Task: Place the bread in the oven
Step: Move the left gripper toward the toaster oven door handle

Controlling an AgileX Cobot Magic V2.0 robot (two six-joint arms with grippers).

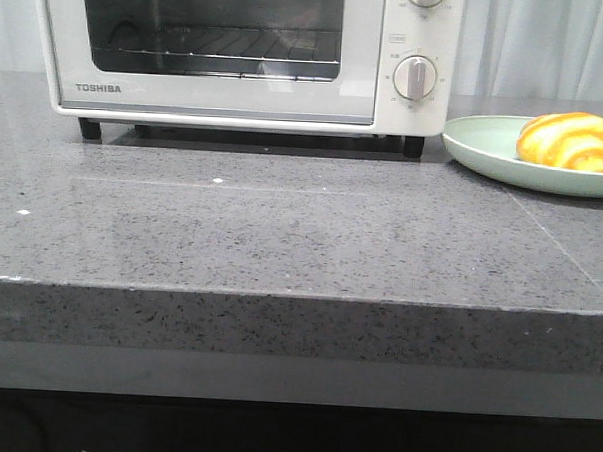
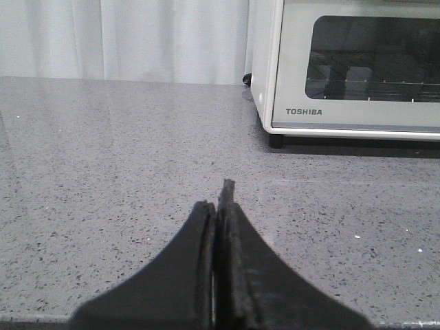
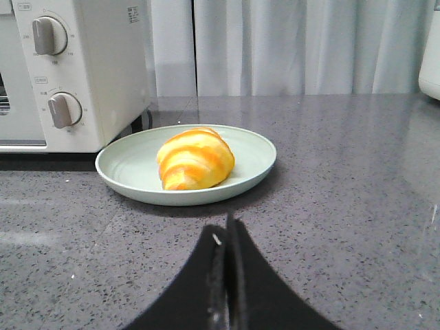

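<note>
White TOSHIBA oven [image 1: 239, 53] at counter [image 1: 281, 235] rear, door apparently shut. Striped bread [image 1: 570, 141] on pale green plate [image 1: 485, 152] just right of it.

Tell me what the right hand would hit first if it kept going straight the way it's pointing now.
Most likely the pale green plate, at its near rim, and just past that the bread lying on it. The right hand is shut and points at them over bare countertop, though its height above the surface is hard to judge.

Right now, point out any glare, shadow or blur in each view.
Front view: oven door glass reflects light, dark shadow beneath. Left wrist view: the shut left pincer is a soft dark silhouette. Right wrist view: bread sharp and glossy, plate casts shadow.
</note>
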